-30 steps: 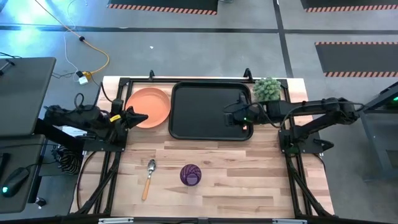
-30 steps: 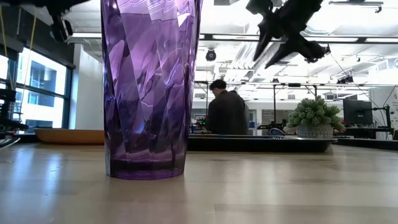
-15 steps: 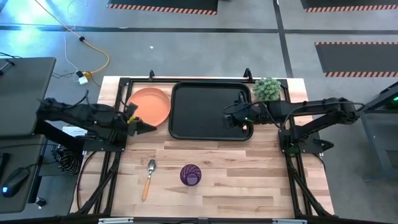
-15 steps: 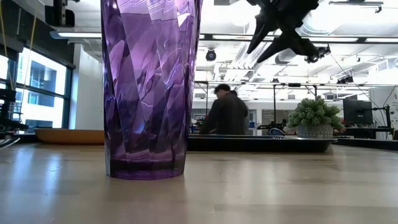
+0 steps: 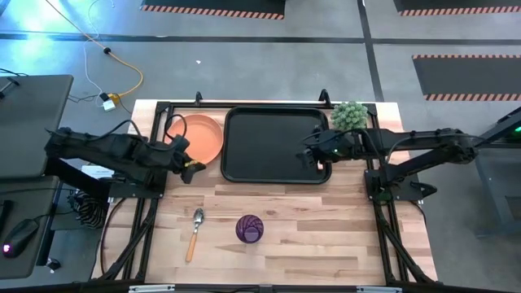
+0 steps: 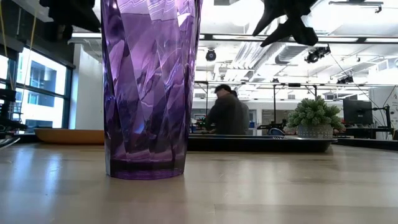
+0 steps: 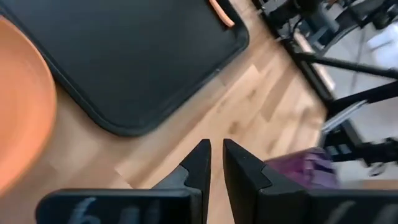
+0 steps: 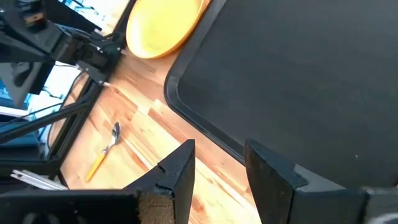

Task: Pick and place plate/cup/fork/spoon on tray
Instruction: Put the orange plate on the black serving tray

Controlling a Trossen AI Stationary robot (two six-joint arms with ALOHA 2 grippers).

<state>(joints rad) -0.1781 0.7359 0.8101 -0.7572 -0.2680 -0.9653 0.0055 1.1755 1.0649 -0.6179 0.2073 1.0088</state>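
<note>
The orange plate rests flat on the table left of the black tray. An orange handle, the fork's, lies in the tray's right end; its tines are out of view. The spoon and the purple cup stand on the table's near part. My left gripper hangs shut and empty over bare wood between the plate's near rim and the tray's near left corner. My right gripper is open and empty above the tray's right part.
A small potted plant stands at the far right corner behind the tray. Black frame rails run along the table's left, right and far edges. Bare wood lies between the tray and the spoon and cup. A person shows in the room beyond.
My left gripper has sunk and gone a little toward the table's near edge and to the right, still by the plate's near rim. My right gripper has risen above the tray and drawn slightly toward the right edge. The plate, cup and spoon have kept still.
</note>
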